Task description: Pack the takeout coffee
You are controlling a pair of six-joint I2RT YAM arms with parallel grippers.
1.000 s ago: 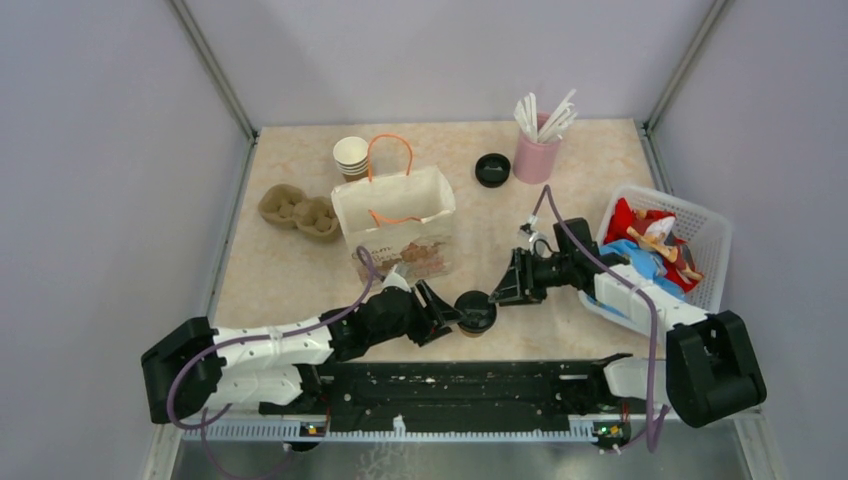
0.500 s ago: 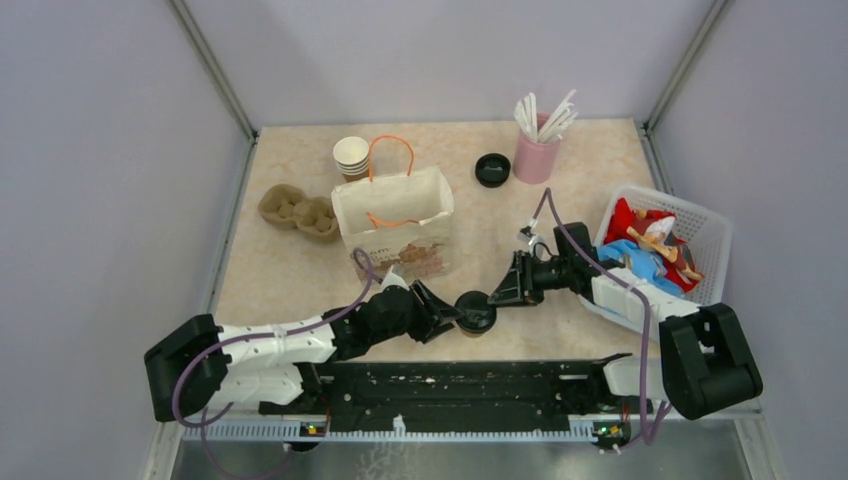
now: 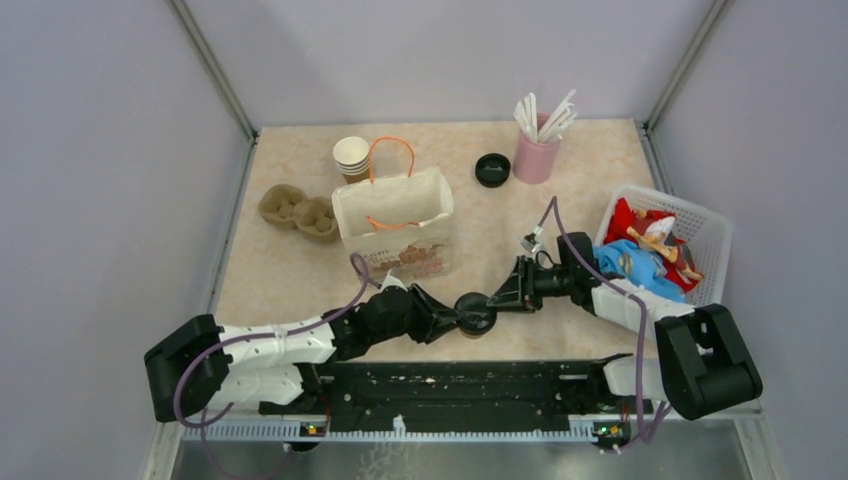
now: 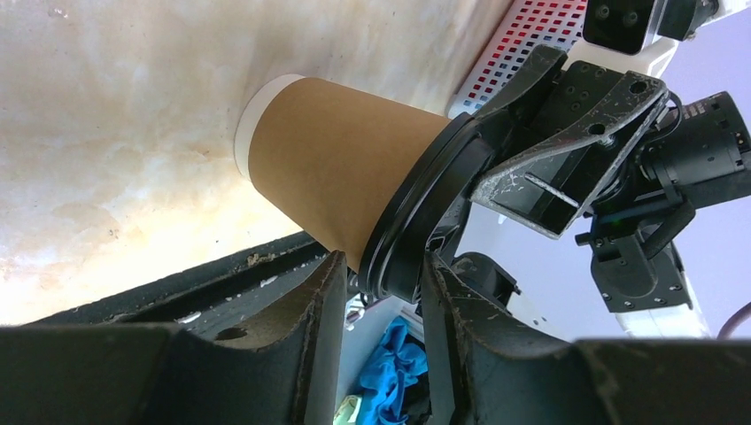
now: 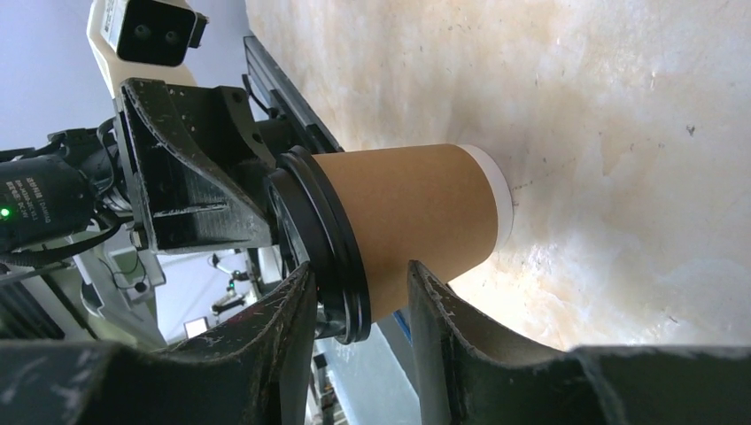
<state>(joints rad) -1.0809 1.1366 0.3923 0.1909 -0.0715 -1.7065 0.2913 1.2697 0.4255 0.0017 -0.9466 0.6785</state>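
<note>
The takeout coffee, a brown paper cup with a black lid, stands on the table near the front edge. It also shows in the left wrist view and the right wrist view. My left gripper comes at it from the left. Its jaws are narrowed on the lid's rim, one finger on the lid's top and one against the cup wall. My right gripper comes from the right and its jaws hold the rim the same way.
An open paper bag with orange handles stands behind the cup. A stack of lidless cups and a cardboard carrier lie at the back left. A loose black lid and a pink straw holder are at the back. A white basket of packets is on the right.
Both grippers have stayed at the cup and their jaws have narrowed onto the lid's rim. The cup has stayed in place.
</note>
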